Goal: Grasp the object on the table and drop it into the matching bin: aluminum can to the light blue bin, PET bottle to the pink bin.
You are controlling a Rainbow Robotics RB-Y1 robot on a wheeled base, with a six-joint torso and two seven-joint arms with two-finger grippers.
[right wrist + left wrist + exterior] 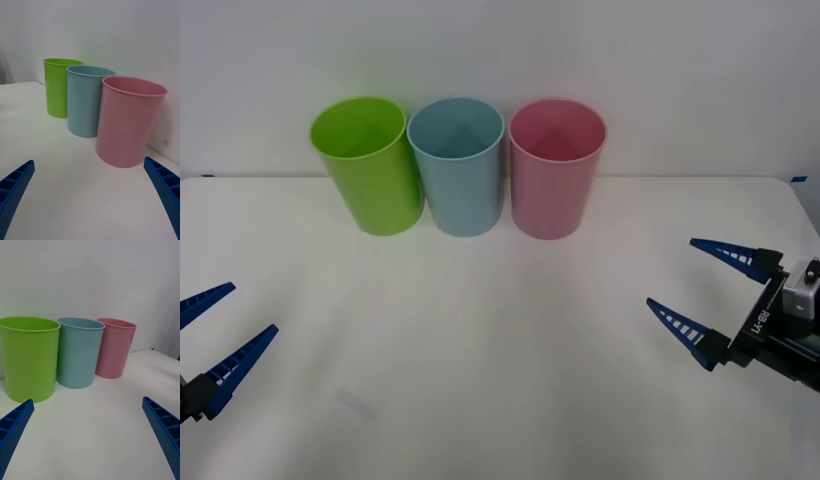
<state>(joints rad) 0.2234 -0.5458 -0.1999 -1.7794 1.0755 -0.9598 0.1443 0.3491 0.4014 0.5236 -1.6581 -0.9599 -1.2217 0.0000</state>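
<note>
While both arms are held well above the near part of the white worktop point(500, 380), three tall round bins stand upright in a row at its far edge, against the pale wall. Taking the light blue bin point(457, 166) as the landmark — it is the middle one — the lime green bin point(366, 164) stands just beside it on the robot's left, their sides touching or nearly so, and the pink bin point(556, 167) stands just beside it on the robot's right with a thin gap between them. All three mouths are open; from the front view, what can be seen of their insides looks bare, though the bottoms are partly shaded.

The left gripper point(210, 335) sits well in front of the light blue bin and far off to its left, at the worktop's near left corner, its two blue ribbed fingers spread apart with nothing between them. The right gripper point(705, 295) is well in front of the same bin and far to its right — also spread wide and holding nothing, fingers pointing inward toward the worktop's middle.

Where the can is, I cannot tell.
</note>
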